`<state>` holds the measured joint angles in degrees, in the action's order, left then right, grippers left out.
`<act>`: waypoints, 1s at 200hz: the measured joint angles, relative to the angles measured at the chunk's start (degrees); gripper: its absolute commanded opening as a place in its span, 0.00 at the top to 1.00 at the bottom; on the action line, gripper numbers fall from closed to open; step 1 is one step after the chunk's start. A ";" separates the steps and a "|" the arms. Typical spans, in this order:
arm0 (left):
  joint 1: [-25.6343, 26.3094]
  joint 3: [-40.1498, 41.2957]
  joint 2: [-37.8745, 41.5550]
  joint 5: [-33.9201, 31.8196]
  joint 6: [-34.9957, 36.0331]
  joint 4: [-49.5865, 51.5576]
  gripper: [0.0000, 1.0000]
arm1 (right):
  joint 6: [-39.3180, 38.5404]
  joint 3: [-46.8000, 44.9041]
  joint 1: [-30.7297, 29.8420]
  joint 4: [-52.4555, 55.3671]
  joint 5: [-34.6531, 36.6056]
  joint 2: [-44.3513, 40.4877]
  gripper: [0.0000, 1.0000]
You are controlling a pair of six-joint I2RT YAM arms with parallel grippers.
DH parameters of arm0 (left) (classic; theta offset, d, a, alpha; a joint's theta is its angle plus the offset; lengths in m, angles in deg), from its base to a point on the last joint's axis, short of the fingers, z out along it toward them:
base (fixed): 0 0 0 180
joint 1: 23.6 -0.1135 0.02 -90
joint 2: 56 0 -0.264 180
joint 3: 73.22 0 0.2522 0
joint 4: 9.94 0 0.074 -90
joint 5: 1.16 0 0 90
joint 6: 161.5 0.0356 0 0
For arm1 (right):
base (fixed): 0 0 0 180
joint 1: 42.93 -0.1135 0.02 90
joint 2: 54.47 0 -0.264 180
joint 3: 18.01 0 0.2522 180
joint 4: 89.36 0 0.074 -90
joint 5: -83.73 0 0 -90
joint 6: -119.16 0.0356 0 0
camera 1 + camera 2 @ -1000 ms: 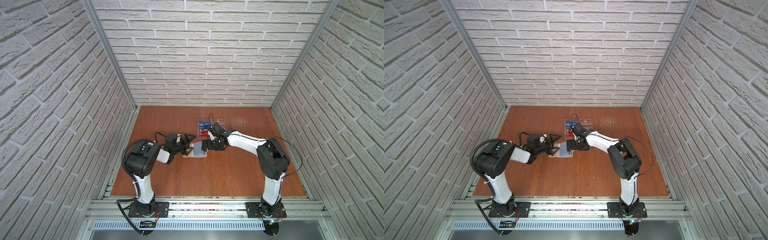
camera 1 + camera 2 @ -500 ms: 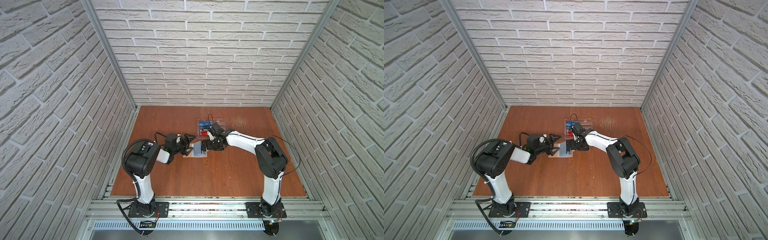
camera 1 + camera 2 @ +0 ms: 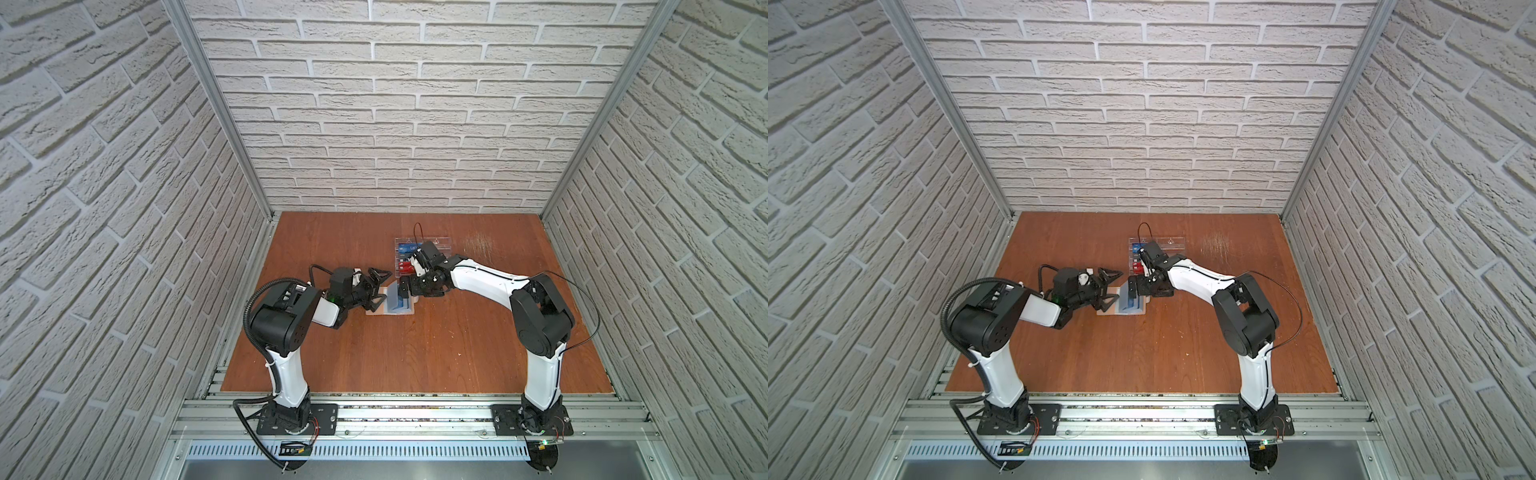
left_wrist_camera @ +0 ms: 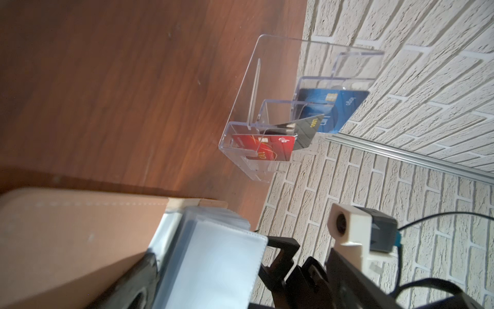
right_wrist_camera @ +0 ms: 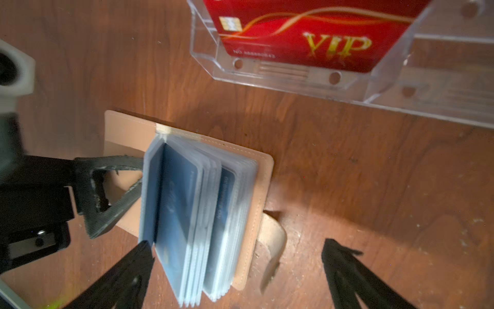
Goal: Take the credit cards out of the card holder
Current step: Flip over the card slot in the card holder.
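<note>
Brown wooden tabletop (image 3: 415, 353), bearing clear acrylic tiered rack (image 3: 442, 242). Just beside rack, lying open: beige leatherette booklet card holder (image 5: 263, 171), frosted sleeves fanned upright. Left gripper (image 3: 379, 289) spread wide, empty, one finger propping the sleeves. Right gripper (image 5: 238, 244) spread wide, empty, straddling sleeve ends. Inside sleeves: blue plastic credit cards (image 5: 179, 203). Best to pinch one card edge only, keep cover pinned, and draw straight out.

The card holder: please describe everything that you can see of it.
The card holder is a beige, leather-like booklet with stitched edges, lying open and flat on the wooden table. Its frosted plastic sleeves stand up, fanned; blue credit cards show inside some. The snap tab curls out at one side. One finger of the open left gripper lies over its cover.
</note>
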<state>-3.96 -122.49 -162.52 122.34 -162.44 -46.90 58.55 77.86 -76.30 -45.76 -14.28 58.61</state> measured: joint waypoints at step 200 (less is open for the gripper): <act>-6.51 2.91 7.72 2.12 2.25 10.49 0.02 | 0.83 4.17 -3.65 0.46 -0.11 5.57 0.00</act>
<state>-10.48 -119.58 -154.80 124.46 -160.19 -36.41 59.38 82.03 -79.95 -45.30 -14.39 64.18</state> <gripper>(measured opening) 0.982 0.998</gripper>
